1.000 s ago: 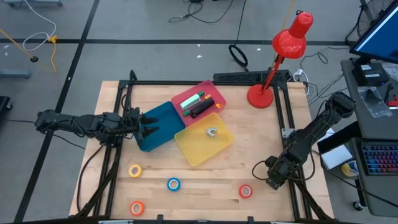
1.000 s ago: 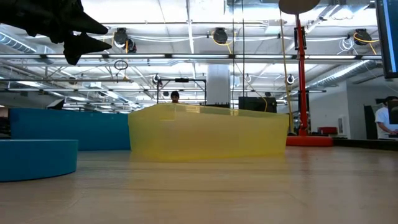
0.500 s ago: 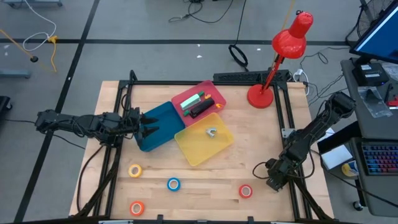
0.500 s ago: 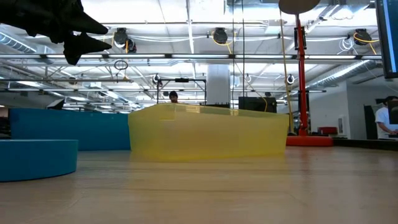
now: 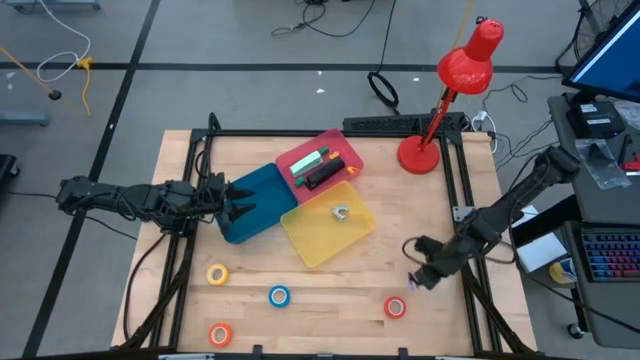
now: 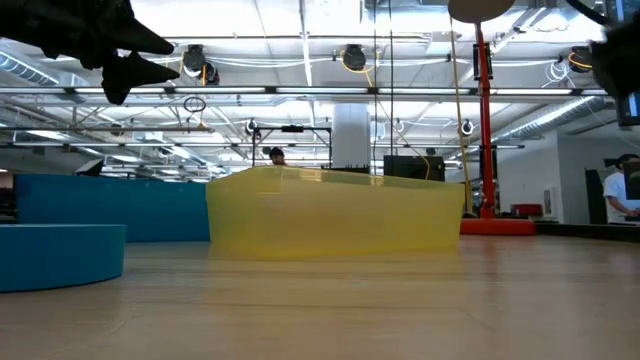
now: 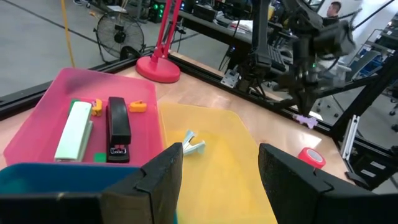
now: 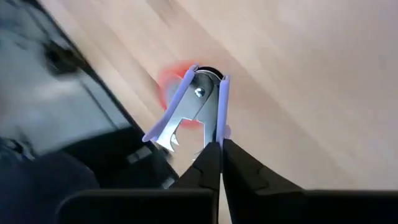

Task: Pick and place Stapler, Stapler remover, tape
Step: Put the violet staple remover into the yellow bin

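Observation:
My right gripper [image 5: 418, 279] is over the table's right near part, shut on a lilac staple remover [image 8: 193, 106], with the red tape roll [image 5: 396, 307] just below it. My left gripper [image 7: 217, 174] hangs open and still above the blue bin [image 5: 252, 203]. The yellow tape roll [image 5: 217, 273], the blue one [image 5: 279, 295] and the orange one [image 5: 220, 334] lie flat on the near part of the table. A black stapler [image 7: 118, 127] and a green-and-white stapler [image 7: 74, 130] lie in the pink bin [image 5: 345, 145]. A silver staple remover [image 7: 194, 144] lies in the yellow bin [image 5: 310, 245]. My right gripper pinches the free end of one lilac arm [image 8: 219, 127] of the staple remover between its two fingertips. The remover sticks out past the fingertips, its riveted end [image 8: 199, 92] farthest from them. It is lifted clear of the table, above the red tape roll [image 8: 174, 84].
A red desk lamp [image 5: 420, 152] stands at the far right corner. The three bins sit close together in the table's middle. Black frame rails [image 5: 470, 300] run along the table's edges. Bare wood lies between the bins and the tape rolls.
My right gripper has moved from the table's right edge toward the left and risen, so that its arm now shows at the low view's upper right. It now holds the lilac staple remover above the red tape roll.

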Available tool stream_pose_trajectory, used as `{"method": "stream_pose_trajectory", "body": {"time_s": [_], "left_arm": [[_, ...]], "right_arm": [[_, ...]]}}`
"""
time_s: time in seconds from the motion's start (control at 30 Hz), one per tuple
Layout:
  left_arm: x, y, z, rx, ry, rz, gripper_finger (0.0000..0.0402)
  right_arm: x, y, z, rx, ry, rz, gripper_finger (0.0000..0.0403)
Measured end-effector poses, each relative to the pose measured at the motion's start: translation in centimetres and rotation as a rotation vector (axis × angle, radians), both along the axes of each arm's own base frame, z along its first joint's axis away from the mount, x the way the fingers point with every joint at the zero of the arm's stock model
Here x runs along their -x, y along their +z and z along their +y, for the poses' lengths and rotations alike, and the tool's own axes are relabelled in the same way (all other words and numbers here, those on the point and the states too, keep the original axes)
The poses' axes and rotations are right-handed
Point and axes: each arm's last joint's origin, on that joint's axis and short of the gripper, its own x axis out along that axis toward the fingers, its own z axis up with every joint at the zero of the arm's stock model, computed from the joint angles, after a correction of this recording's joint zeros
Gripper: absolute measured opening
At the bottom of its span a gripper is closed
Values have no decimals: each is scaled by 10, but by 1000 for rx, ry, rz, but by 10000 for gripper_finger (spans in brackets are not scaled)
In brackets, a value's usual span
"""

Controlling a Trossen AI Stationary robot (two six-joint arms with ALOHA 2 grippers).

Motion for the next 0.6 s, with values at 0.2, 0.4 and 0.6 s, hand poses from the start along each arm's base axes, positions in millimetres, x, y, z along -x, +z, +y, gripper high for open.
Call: {"method": "stream_pose_trajectory", "body": {"time_s": [0.2,0.4,0.6], "left_arm": [[0,1,0,9,1,-8,209],[0,1,0,9,1,-8,209],[0,1,0,9,1,-8,209]], "right_arm": [[-24,22,-19,40,-87,-299,1],[-59,23,-45,193,-98,-442,0],[-110,37,-73,388,15,-501,0]]}}
